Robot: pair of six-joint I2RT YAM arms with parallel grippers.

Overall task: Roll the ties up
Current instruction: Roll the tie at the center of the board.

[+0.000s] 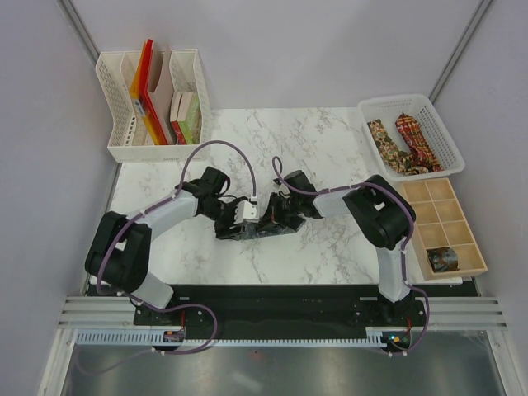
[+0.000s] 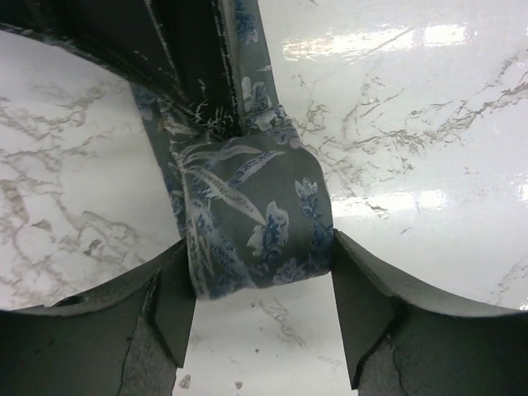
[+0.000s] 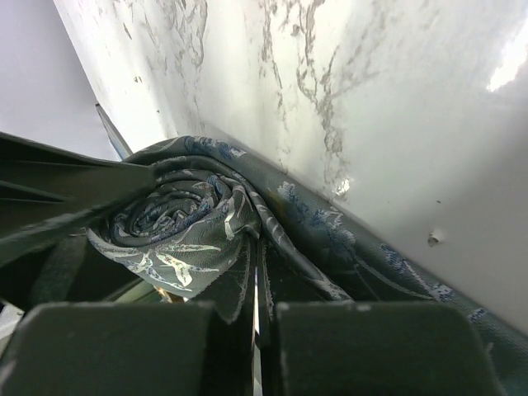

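Left claw [image 2: 260, 247] stands with its jaws set wide on either side of the rolled end of the dark grey-green tie [image 2: 247, 206], both inner faces at the fabric. Whether they press the coil or merely bracket it I cannot tell from the wrist view. Right claw [image 3: 264, 307] is pinched tight on the same tie, a fold of cloth caught between its fingers right beside the spiral. Both claws meet low over the table [image 1: 330, 140] at the centre of the overhead frame. The tie lies there between them, a flat length running off from the coil across the marble.

By my reading, the step in hand is the rolling of this tie: the coil is several turns deep, but a tail is not yet wound in. The next move calls for one claw to hold the coil firm so it does not spring loose, while the other takes a grip further along and turns the rest in with the edges kept in line.

Farther off, at the right of the overhead frame, a wooden divided tray [image 1: 436, 221] holds a small dark patterned bundle [image 1: 441, 260] in a lower compartment. Beyond it, at the upper right, a white basket [image 1: 448, 136] holds the brown-gold tie [image 1: 381, 136] and the red tie [image 1: 415, 136], both unrolled. A white file rack [image 1: 153, 153] stands at the upper left.
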